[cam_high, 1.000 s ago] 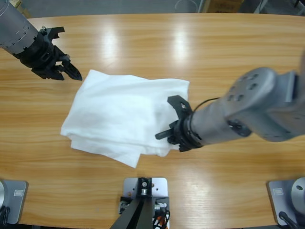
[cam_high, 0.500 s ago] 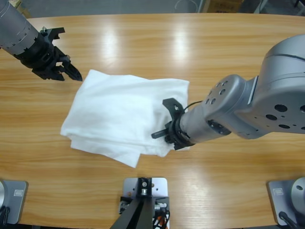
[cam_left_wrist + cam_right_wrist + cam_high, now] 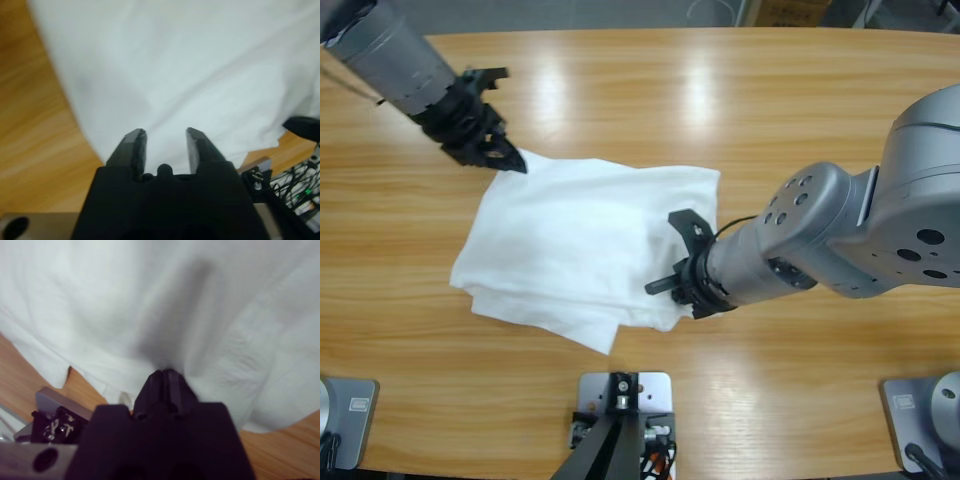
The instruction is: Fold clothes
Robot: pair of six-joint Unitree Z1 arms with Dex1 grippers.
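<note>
Two black pincers work at one plain white, soft-fabric T-shirt (image 3: 585,240), which lies in a loosely folded bundle at the middle of the long wooden table (image 3: 740,100). The left pincer (image 3: 505,158) sits at the bundle's far left corner; in its wrist view the jaws stand parted above the cloth (image 3: 200,75), gripping nothing. The right pincer (image 3: 682,285) rests on the near right edge with jaws pressed together (image 3: 165,377); whether cloth is pinched between them cannot be told. The fabric looks light, limp and quick to wrinkle, so it will likely sag and slide unless taken at a corner or hem through all layers.
</note>
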